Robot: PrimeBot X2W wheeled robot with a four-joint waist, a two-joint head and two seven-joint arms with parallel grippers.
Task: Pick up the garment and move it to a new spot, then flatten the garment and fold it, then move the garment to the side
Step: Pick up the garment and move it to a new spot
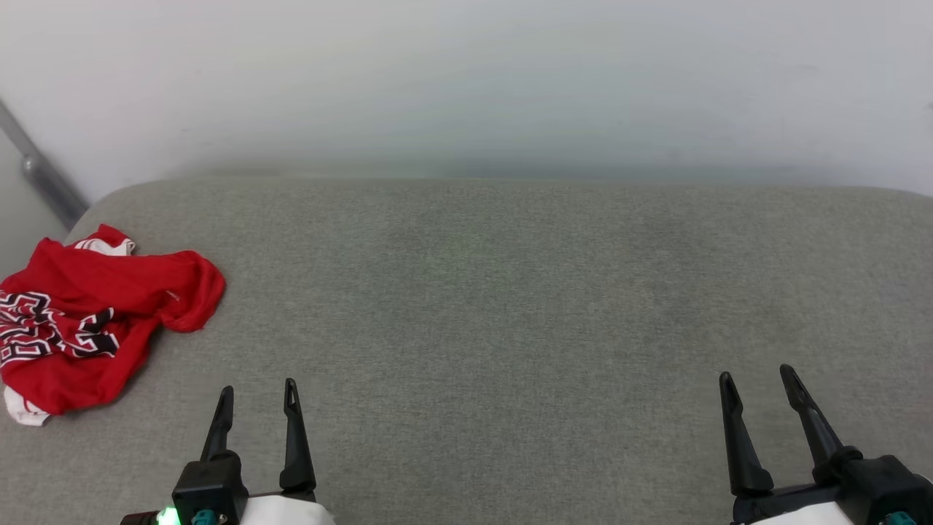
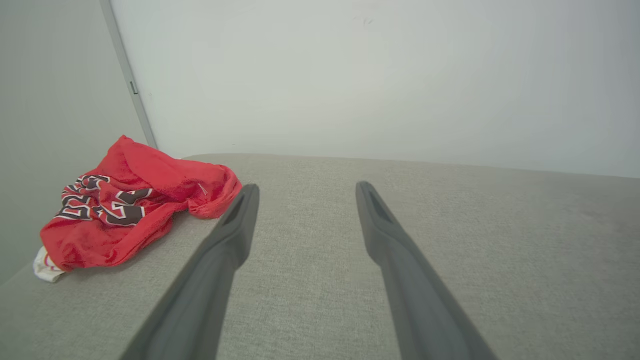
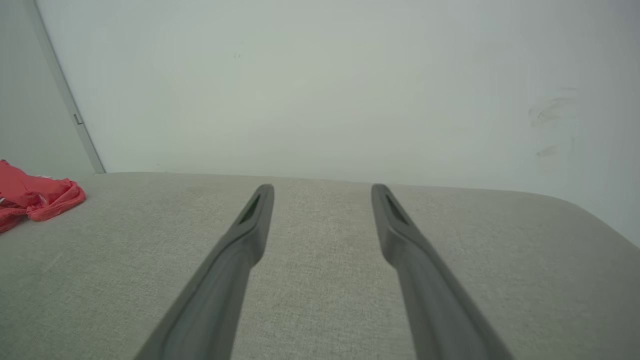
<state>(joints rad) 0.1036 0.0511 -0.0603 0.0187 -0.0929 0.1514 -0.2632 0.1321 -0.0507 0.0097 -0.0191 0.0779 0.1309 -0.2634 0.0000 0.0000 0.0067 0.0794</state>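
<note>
The garment (image 1: 95, 321) lies crumpled at the far left of the grey cushioned surface (image 1: 481, 292), red with black white-outlined lettering and a bit of white sleeve at its near end. The left wrist view has the garment (image 2: 130, 205) at its left, and the right wrist view catches an edge of the garment (image 3: 35, 200) at its far left. My left gripper (image 1: 257, 390) is open and empty at the lower left, just right of the garment and apart from it. My right gripper (image 1: 758, 375) is open and empty at the lower right, far from it.
A pale wall (image 1: 466, 80) rises right behind the surface's rounded back edge. A grey metal strip (image 1: 40, 175) runs up the wall at the far left, above the garment. The garment sits close to the surface's left edge.
</note>
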